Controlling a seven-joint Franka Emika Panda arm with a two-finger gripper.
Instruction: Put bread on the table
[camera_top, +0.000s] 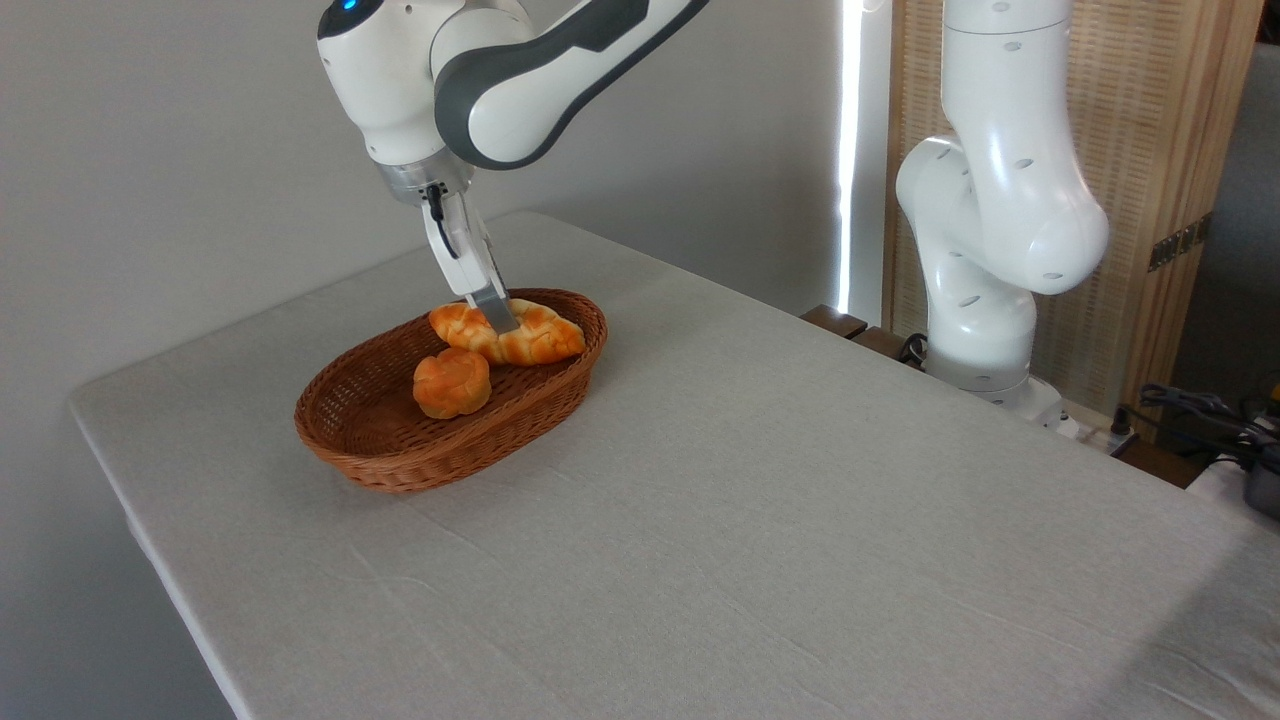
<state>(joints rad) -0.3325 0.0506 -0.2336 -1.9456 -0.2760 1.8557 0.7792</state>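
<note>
Lying in the basket (400, 455), the bread (535, 340) sits under the claw (498, 312), whose grip cannot be told.

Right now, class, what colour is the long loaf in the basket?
Golden-orange with paler seams, the loaf, seen in the fixed camera.

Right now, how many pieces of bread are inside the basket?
2. The braided loaf lies at the far end of the basket, with the pincer down on its middle. The small round bun sits just in front of it. Nothing appears hidden.
</note>
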